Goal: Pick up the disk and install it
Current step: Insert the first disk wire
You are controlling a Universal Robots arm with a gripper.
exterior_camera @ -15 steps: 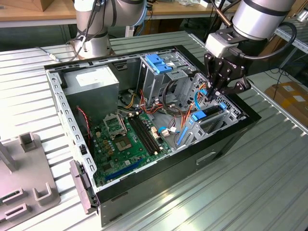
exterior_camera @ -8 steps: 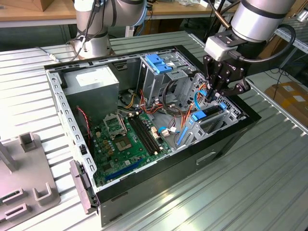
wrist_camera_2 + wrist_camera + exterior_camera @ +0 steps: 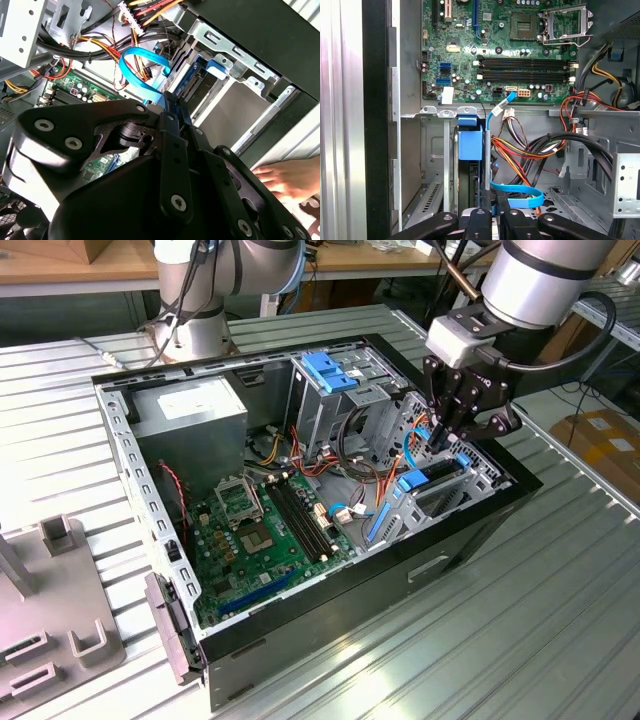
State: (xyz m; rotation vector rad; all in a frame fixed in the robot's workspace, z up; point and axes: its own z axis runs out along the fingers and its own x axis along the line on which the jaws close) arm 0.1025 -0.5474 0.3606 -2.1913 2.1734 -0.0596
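Tool [image 3: 439,443] pressed together, holding something thin, just over the drive bay [image 3: 445,502]. Case [image 3: 130,455] lies open on the bench [image 3: 560,570], bay at its corner toward the exterior view's right. Disk [image 3: 440,470] stands on edge in that bay and looks not fully home. I'd push square, no tilt, and keep off the blue cable [image 3: 517,192].

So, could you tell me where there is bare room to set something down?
The slatted table at the exterior view's right of the case is bare. Crowded: the cables between the drive cage and the hand.
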